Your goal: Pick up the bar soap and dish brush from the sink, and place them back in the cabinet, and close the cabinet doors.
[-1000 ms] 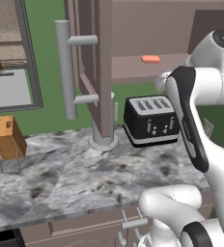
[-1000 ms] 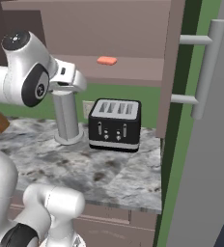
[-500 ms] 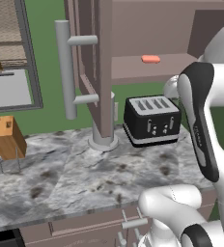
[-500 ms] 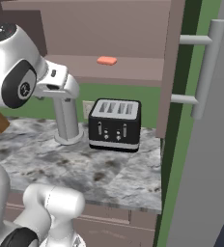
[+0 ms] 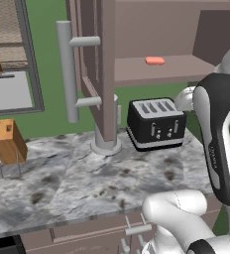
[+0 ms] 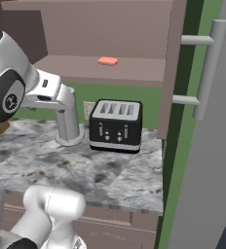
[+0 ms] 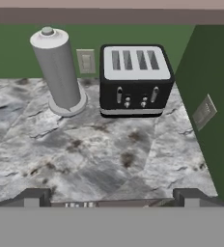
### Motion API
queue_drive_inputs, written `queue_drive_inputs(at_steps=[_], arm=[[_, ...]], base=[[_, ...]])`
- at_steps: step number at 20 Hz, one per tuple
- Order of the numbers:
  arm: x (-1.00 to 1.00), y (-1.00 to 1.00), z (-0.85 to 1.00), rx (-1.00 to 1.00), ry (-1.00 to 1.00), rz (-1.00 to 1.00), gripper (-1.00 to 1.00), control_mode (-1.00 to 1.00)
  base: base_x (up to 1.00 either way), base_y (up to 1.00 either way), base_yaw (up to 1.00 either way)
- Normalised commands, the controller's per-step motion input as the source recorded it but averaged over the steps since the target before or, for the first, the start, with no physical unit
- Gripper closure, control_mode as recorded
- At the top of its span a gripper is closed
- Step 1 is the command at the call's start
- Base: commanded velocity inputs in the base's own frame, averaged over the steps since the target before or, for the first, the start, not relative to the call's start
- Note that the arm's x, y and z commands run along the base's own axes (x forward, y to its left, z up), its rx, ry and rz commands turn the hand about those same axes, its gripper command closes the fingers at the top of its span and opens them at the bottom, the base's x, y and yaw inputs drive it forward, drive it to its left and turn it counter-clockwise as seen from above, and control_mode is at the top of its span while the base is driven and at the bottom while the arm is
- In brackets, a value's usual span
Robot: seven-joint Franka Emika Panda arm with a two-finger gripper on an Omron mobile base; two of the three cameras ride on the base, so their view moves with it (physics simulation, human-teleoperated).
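Gripper (image 7: 112,195) spread wide, holding nothing; salmon-pink bar soap (image 5: 154,60) on cabinet (image 5: 186,69) shelf, above black toaster (image 5: 155,123).

Grey marbled stone table (image 7: 109,159) smooth, faintly glossy; black toaster (image 7: 134,82) with brushed metal top; matt grey paper towel roll on a stand; light wooden knife block (image 5: 8,141).

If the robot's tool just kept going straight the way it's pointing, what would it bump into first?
Probably the grey stone counter in front of the black toaster. The open tool points forward and down at that bare stretch; depth is hard to judge, so it might reach the toaster instead.
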Motion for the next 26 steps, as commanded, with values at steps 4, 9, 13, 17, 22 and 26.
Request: queue_drive_inputs(at_steps=[4, 9, 13, 17, 22, 26], arm=[[-0.31, 0.0, -0.21, 0.0, 0.03, 0.0, -1.0, -1.0], [-0.27, 0.0, -0.19, 0.0, 0.05, 0.0, -1.0, -1.0], [-0.15, 0.0, -0.05, 0.0, 0.02, 0.0, -1.0, 1.0], [0.0, 0.0, 0.0, 0.0, 0.0, 0.0, -1.0, 1.0], [0.0, 0.0, 0.0, 0.0, 0.0, 0.0, -1.0, 1.0], [0.0, 0.0, 0.0, 0.0, 0.0, 0.0, -1.0, 1.0]], base=[[0.0, 0.0, 0.0], [0.0, 0.0, 0.0], [-0.15, 0.0, 0.0], [-0.59, 0.31, 0.0], [-0.87, 0.82, -0.01], [-0.59, 1.0, 0.0]])
